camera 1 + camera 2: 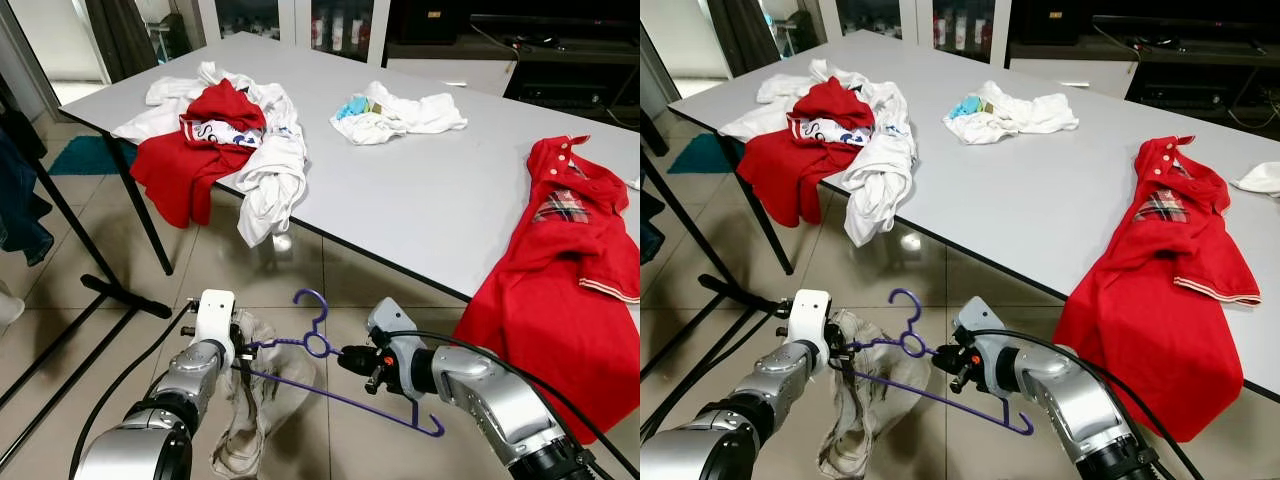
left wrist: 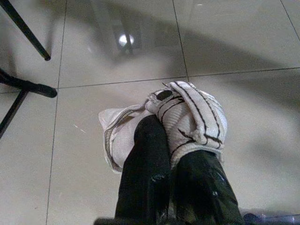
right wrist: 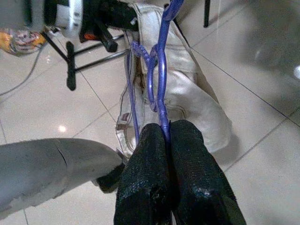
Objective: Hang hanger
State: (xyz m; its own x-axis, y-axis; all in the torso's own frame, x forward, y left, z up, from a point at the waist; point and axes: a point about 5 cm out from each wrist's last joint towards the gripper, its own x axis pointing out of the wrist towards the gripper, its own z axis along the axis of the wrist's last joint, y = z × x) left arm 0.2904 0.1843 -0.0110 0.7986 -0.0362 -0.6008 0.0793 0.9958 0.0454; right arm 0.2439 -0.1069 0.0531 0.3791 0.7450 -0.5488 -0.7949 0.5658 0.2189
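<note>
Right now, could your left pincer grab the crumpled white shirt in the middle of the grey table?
Probably not: the left pincer is low by the floor, shut on a beige cloth.

The red polo shirt (image 1: 565,290) is running off the right edge of the left eye view, its lower hem passing behind the right arm. A white cloth (image 1: 1262,178) near the table's (image 1: 1040,190) right edge is being cut off. The cream garment (image 2: 187,117) is covering the left gripper's fingertips (image 2: 150,140).
</note>
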